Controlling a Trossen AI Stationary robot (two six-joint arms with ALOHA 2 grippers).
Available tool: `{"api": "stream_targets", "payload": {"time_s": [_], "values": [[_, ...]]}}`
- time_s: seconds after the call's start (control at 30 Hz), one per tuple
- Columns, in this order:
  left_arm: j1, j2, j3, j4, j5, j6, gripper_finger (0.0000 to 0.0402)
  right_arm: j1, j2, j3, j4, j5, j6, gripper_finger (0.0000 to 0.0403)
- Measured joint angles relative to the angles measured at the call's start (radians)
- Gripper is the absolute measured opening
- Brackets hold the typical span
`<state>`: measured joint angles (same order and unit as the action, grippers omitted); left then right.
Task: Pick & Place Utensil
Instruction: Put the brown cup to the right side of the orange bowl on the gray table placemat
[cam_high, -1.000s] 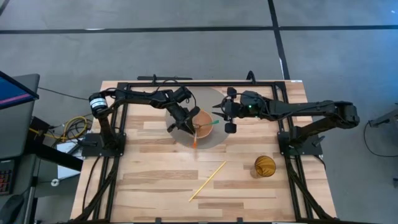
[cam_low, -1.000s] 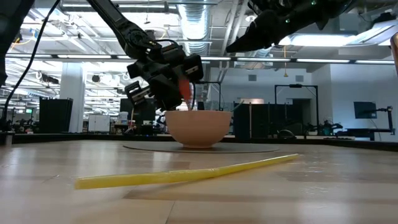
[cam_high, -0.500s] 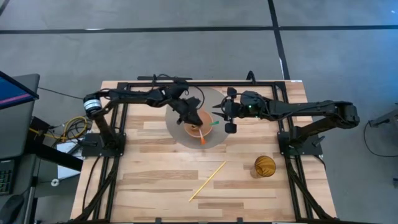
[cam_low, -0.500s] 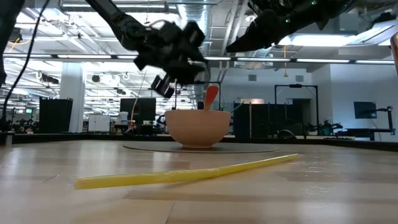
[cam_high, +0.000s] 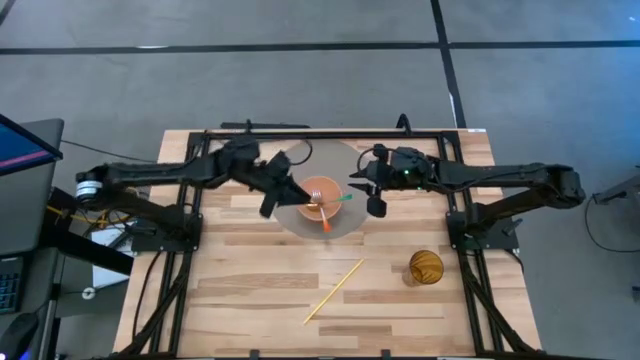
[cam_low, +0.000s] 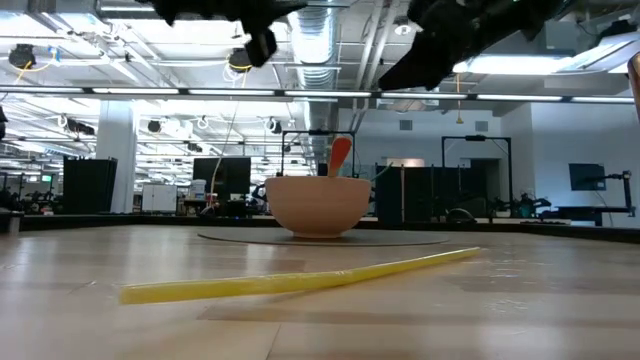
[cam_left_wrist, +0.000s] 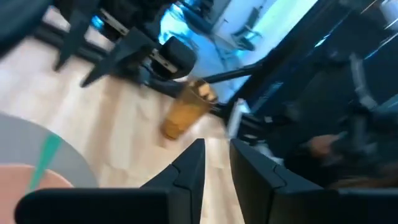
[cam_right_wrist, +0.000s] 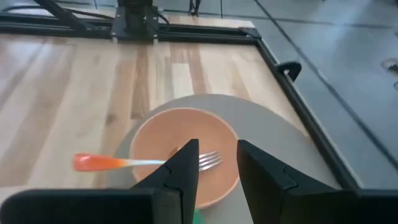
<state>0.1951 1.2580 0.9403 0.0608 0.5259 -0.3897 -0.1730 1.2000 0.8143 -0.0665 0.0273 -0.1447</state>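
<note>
The fork (cam_high: 325, 208) lies in the bowl (cam_high: 320, 194), metal tines down inside and its orange handle sticking out over the rim; a green-handled utensil (cam_high: 343, 197) leans across the bowl's right edge. The bowl is smooth, round and terracotta in colour, and sits at the middle of a flat grey disc mat (cam_high: 298, 218) on the desk (cam_high: 240, 280), whose top is pale planked wood framed by black rails. The left tool (cam_high: 268, 192) hangs above the mat's left edge, clear of the bowl; its two dark fingers (cam_left_wrist: 186, 171) stand slightly apart with a narrow gap and hold nothing. The right tool (cam_high: 374, 186) hovers just right of the bowl, over the mat's right edge; its fingers (cam_right_wrist: 180, 163) are likewise a little apart and empty, with the bowl and fork (cam_right_wrist: 149, 161) visible between and beyond them. In the low view the orange handle (cam_low: 339, 155) rises above the bowl's rim (cam_low: 318, 180). A long, thin yellow stick (cam_high: 334, 291) lies diagonally on the bare wood nearer the front, well apart from the mat. An amber ribbed cup (cam_high: 425, 267) stands on the desk at the right, near the right arm's base.
</note>
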Motion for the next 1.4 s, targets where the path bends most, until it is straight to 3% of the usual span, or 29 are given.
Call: {"api": "stream_targets", "payload": {"time_s": [0.17, 0.37, 0.47, 0.6, 0.7, 0.87, 1.1, 1.4], "values": [[-0.084, -0.094, -0.085, -0.003, -0.241, 0.076, 0.0076, 0.04, -0.087, 0.0, -0.083, 0.0, 0.101, 0.0103], [-0.084, -0.168, -0.156, 0.001, -0.262, 0.197, 0.0076, 0.164, -0.144, 0.0, -0.174, -0.015, 0.125, 0.0103], [-0.07, -0.19, -0.181, 0.0, -0.272, 0.233, 0.0076, 0.247, -0.155, 0.039, -0.3, -0.026, 0.181, 0.0103], [-0.045, -0.199, -0.191, 0.0, -0.272, 0.236, 0.0076, 0.369, -0.119, 0.173, -0.539, 0.081, 0.314, 0.0103], [-0.024, -0.2, -0.191, 0.0, -0.272, 0.237, 0.0076, 0.441, -0.079, 0.293, -0.743, 0.18, 0.459, 0.0103], [0.014, -0.2, -0.191, 0.001, -0.272, 0.236, 0.0076, 0.534, -0.021, 0.387, -0.961, 0.124, 0.898, 0.0103], [0.067, -0.199, -0.191, 0.001, -0.272, 0.237, 0.0076, 0.687, 0.048, 0.388, -1.032, 0.0, 1.373, 0.0103], [0.152, -0.199, -0.191, 0.001, -0.272, 0.237, 0.0076, 0.81, 0.121, 0.388, -1.036, -0.005, 1.665, 0.0103]]}}
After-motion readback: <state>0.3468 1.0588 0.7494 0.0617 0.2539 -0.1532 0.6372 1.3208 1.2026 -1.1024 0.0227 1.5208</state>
